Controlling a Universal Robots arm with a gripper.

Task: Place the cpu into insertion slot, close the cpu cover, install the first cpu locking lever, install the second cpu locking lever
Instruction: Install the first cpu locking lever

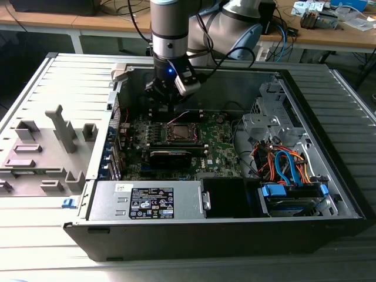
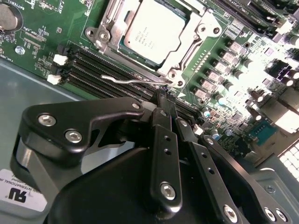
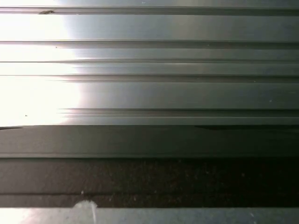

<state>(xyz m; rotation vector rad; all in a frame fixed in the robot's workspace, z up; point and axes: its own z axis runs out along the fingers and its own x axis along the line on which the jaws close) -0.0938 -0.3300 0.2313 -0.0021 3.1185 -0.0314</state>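
The cpu (image 2: 152, 30), a silvery square chip, lies in the insertion slot (image 1: 179, 132) on the green board. The cpu cover (image 2: 202, 27), a silver frame, lies flat around the chip. A thin silver locking lever (image 2: 131, 80) runs along the socket's back edge and stands free of it, its hooked end over the black memory slots. In the exterior view my gripper (image 1: 170, 106) hangs inside the case just behind the socket. In the second wrist view my gripper (image 2: 164, 99) is shut with nothing in it, its tips close above the lever's socket end.
Black memory slots (image 2: 93, 65) lie beside the socket. The open case (image 1: 329, 176) holds a power supply (image 1: 147, 200) in front and a drive bay with orange and blue cables (image 1: 288, 167) at the exterior view's right. A grey fixture plate (image 1: 41, 153) lies outside. Ribbed grey metal (image 3: 149, 84) shows in the first wrist view.
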